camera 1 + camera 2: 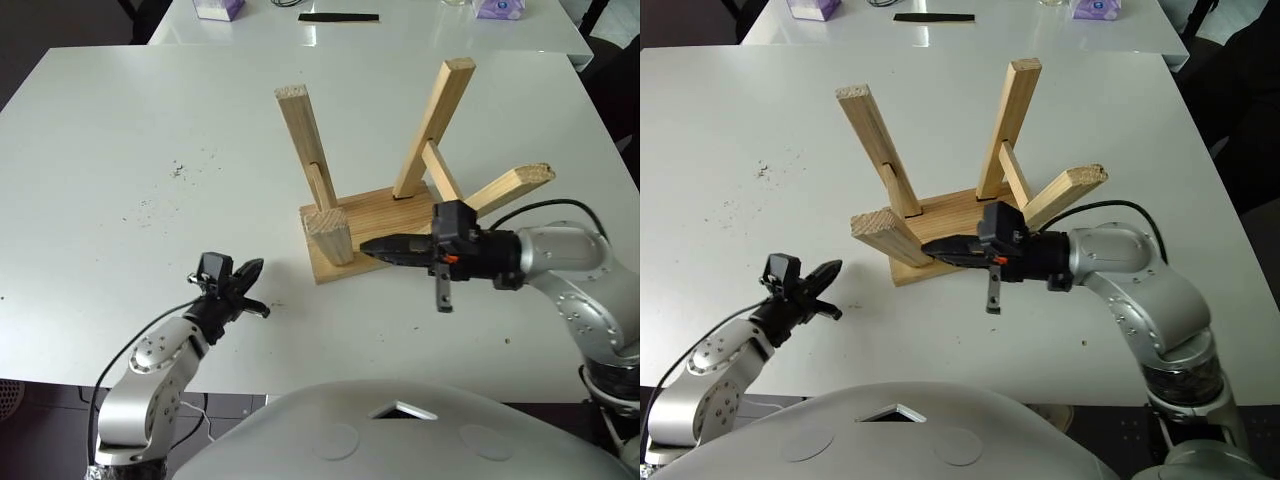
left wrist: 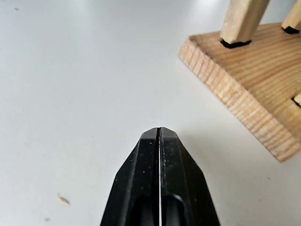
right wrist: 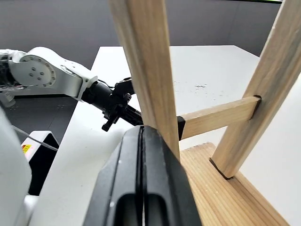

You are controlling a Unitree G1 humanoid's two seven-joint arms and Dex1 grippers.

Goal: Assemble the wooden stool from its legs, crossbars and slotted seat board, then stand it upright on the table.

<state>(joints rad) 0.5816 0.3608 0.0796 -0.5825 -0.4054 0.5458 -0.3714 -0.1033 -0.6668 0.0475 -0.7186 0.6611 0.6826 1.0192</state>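
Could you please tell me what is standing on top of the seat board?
Four legs rise from slots in the seat board, with crossbars between them. The right hand covers part of its near edge, hiding that strip.

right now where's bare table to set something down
Widest bare stretch: the table left of the stool, from its far edge to the left end effector, bar a few crumbs. Crowded: the stool's near side, where the right end effector sits.

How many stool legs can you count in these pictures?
4. The far-left leg and far-right leg rise from the seat board; the near-left leg points toward the camera; the near-right leg leans outward. None looks hidden.
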